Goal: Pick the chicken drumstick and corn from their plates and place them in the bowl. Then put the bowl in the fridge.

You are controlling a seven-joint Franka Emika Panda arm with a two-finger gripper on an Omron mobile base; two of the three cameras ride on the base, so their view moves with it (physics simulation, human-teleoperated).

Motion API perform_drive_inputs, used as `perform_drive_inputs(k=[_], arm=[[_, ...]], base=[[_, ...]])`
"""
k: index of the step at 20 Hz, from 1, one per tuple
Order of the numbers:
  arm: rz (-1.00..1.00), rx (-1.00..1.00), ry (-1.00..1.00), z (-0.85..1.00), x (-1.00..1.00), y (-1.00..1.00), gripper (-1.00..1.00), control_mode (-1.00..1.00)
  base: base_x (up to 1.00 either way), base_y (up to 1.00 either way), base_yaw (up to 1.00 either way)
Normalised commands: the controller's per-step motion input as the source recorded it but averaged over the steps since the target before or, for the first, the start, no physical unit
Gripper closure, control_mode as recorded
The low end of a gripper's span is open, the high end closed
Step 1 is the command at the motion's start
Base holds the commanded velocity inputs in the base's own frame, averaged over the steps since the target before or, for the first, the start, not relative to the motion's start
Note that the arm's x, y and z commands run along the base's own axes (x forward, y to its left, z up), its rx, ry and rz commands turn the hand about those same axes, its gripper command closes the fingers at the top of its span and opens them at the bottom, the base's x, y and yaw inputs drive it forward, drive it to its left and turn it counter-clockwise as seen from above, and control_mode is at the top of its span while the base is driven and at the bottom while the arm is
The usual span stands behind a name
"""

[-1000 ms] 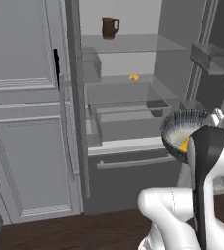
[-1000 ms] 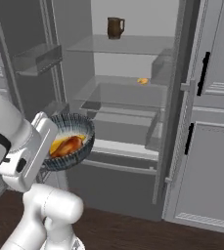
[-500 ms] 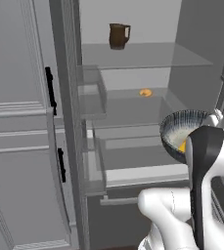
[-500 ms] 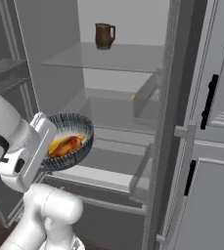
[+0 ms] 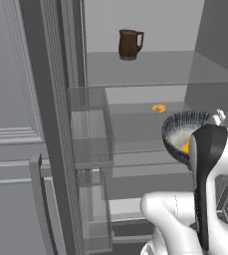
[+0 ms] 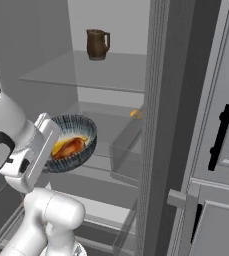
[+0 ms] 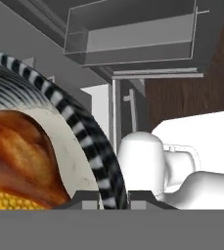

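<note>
1. Hand view: gripper (image 7: 112, 194) clamped on the rim of the bowl (image 7: 91, 141); the chicken drumstick (image 7: 20, 161) lies over the corn (image 7: 8, 199) inside.
2. Right base view: bowl (image 6: 73, 145) held tilted in front of the open fridge (image 6: 111, 105), level with its middle shelf.
3. Fridge contents: brown jug (image 5: 129, 44) on the top glass shelf; small orange item (image 5: 159, 107) on the shelf below.

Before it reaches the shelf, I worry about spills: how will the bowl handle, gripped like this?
The bowl is pinched at one rim by the gripper, so it may sag or twist. The chicken drumstick and corn lie loose and could slide. Its rim looks hard, perhaps slippery.
</note>
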Motion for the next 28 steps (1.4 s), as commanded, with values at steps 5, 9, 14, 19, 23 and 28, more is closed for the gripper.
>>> perform_drive_inputs(k=[5, 9, 14, 19, 23, 28], arm=[[0.16, 0.13, -0.08, -0.19, 0.89, -0.2, 1.0, -1.0], [0.1, 0.01, -0.01, -0.46, 1.0, -0.01, 1.0, -1.0], [0.02, 0.0, 0.0, -0.54, 0.98, 0.02, 1.0, -1.0], [0.02, 0.0, 0.0, -0.6, 0.84, 0.0, 1.0, -1.0], [0.0, 0.0, 0.0, -0.57, 0.72, 0.0, 1.0, -1.0], [0.0, 0.0, 0.0, -0.29, 0.63, 0.0, 1.0, -1.0]], base=[[0.0, 0.0, 0.0], [0.0, 0.0, 0.0], [0.0, 0.0, 0.0], [0.0, 0.0, 0.0], [0.0, 0.0, 0.0], [0.0, 0.0, 0.0]])
